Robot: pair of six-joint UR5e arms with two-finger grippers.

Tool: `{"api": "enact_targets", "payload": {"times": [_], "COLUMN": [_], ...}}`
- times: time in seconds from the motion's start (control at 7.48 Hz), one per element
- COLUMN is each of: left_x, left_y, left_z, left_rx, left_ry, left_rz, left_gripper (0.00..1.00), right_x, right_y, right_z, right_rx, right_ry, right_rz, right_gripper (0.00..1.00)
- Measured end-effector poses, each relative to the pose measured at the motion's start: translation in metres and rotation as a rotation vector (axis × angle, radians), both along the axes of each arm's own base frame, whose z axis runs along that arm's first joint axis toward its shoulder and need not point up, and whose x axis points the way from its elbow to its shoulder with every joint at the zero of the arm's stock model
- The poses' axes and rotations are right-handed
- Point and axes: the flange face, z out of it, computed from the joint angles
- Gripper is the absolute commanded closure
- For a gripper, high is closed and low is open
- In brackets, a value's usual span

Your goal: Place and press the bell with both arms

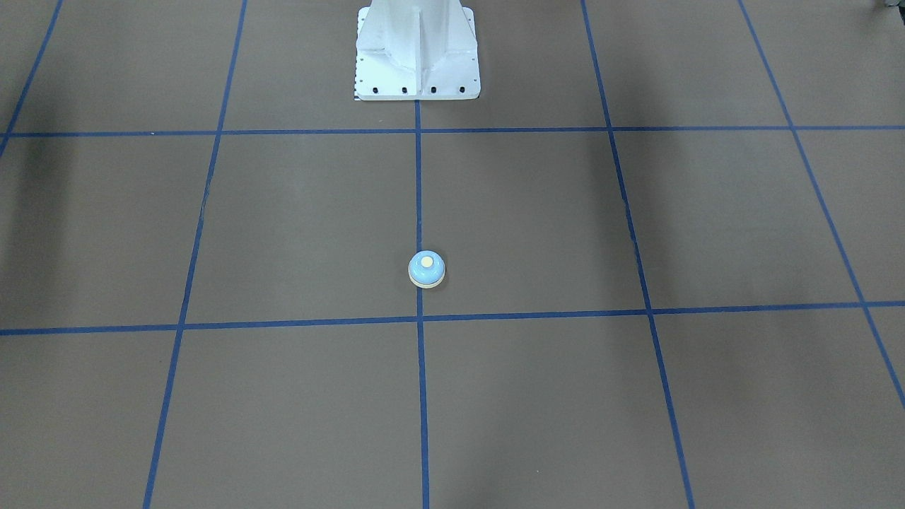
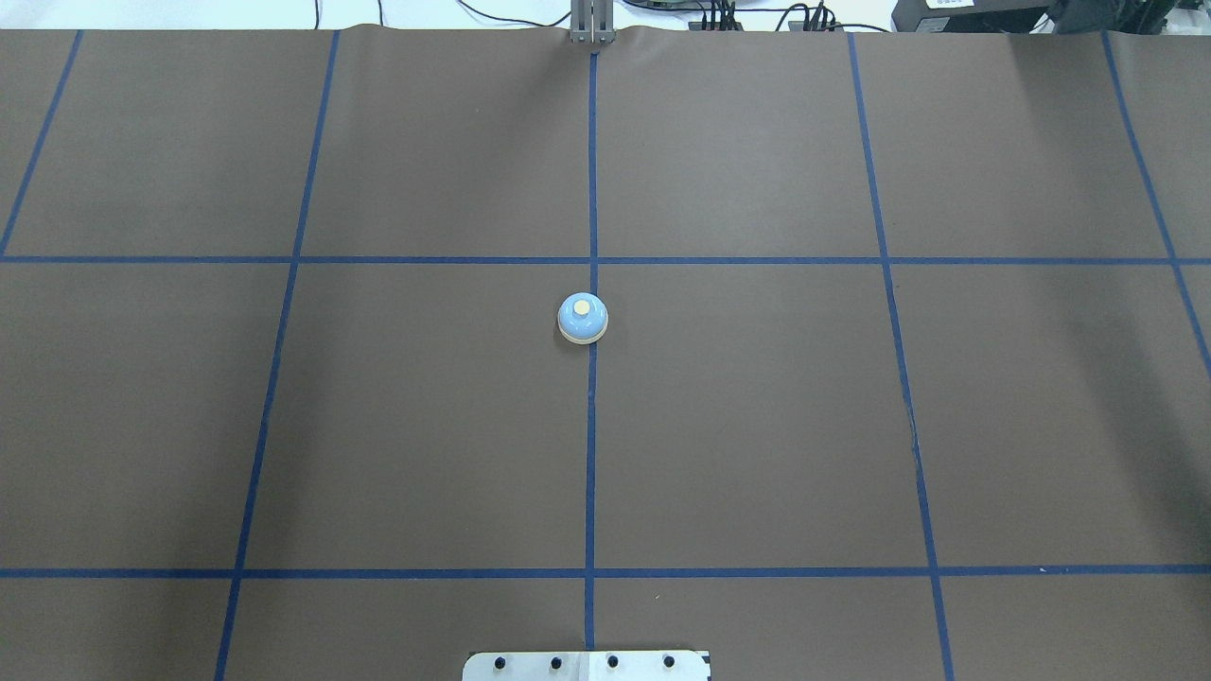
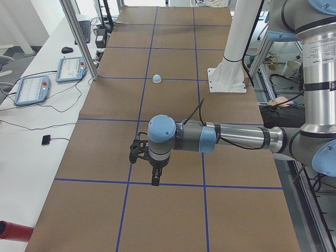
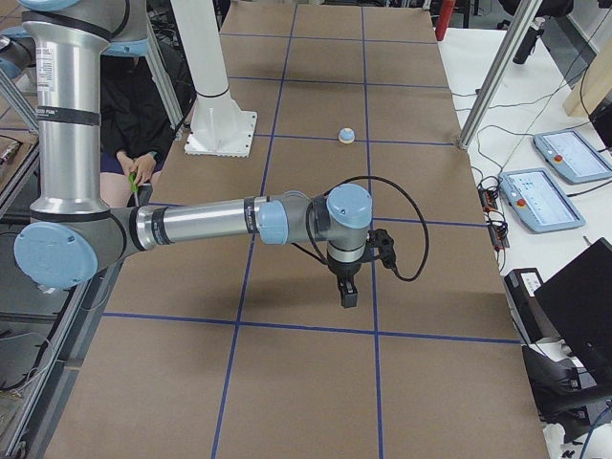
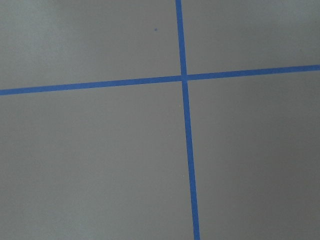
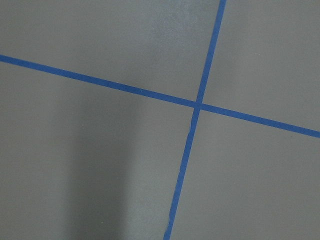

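We see the bell [image 2: 583,318] upright on the table's [image 2: 426,426] centre blue line [image 2: 591,454], well apart from the left gripper [image 3: 155,181] and right gripper [image 4: 348,298]. We cannot tell whether either gripper is parted or clenched. Print on the left arm [image 3: 241,137] is too small to read.

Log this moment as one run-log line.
bell: upright on centre tape line, nothing touching | left claw: away from bell, state unclear | right claw: away from bell, state unclear
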Motion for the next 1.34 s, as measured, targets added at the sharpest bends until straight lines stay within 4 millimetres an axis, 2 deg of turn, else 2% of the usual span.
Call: {"api": "enact_targets", "payload": {"times": [0.67, 1.34], "left_x": [0.0, 0.0], "left_y": [0.001, 0.001], "left_z": [-0.001, -0.002], "left_rx": [0.007, 0.009], "left_ry": [-0.002, 0.0], "left_rz": [-0.001, -0.001], "left_gripper": [0.0, 0.0], "right_x": [0.0, -0.001], "right_y": [0.0, 0.002], "right_z": [-0.007, -0.025], "right_rx": [0.011, 0.043], "right_ry": [-0.007, -0.013], "right_rz": [0.002, 0.002], "right_gripper": [0.0, 0.0]}}
